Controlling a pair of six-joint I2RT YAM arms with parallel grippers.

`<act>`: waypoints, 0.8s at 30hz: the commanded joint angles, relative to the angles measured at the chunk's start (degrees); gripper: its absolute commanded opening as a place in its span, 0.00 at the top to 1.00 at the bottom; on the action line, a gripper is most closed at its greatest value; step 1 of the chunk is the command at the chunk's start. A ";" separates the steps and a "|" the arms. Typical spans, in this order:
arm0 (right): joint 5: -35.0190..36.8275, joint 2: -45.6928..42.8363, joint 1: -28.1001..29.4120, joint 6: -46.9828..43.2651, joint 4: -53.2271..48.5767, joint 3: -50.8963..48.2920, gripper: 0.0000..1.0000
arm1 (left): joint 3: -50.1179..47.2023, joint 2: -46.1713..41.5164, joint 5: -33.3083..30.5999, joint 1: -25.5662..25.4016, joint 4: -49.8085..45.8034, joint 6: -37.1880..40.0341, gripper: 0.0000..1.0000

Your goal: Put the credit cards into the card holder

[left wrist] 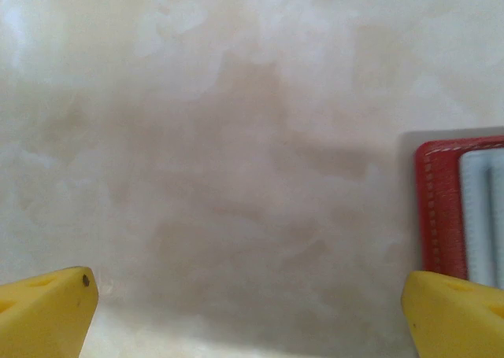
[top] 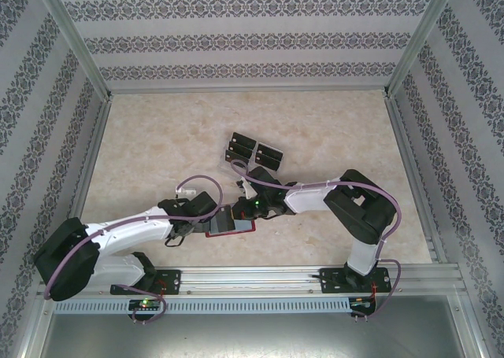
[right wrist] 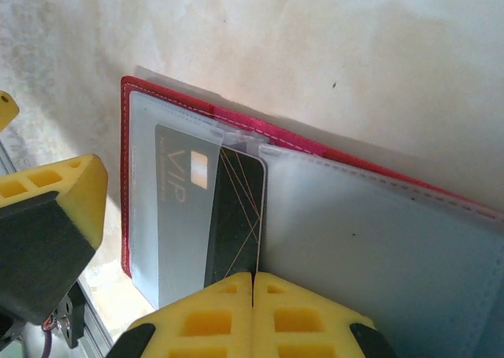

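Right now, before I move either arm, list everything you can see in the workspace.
loose credit cards: about four, black, grouped mid-table beyond the arms.
VIP card: one, black with pale lettering, partly under a clear pocket of the card holder.
card holder: one, red, lying open on the table near its front edge.
table: one, beige marble pattern.
walls: three, grey-and-white patterned, around the table.
left gripper: one, yellow fingertips, jaws open, beside the card holder's edge.
right gripper: one, yellow fingertips, jaws shut, tips at the VIP card's near edge.
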 commanded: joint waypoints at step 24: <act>-1.10 2.23 3.94 1.42 -3.88 5.35 1.00 | -3.35 1.72 4.69 0.19 6.43 1.03 0.00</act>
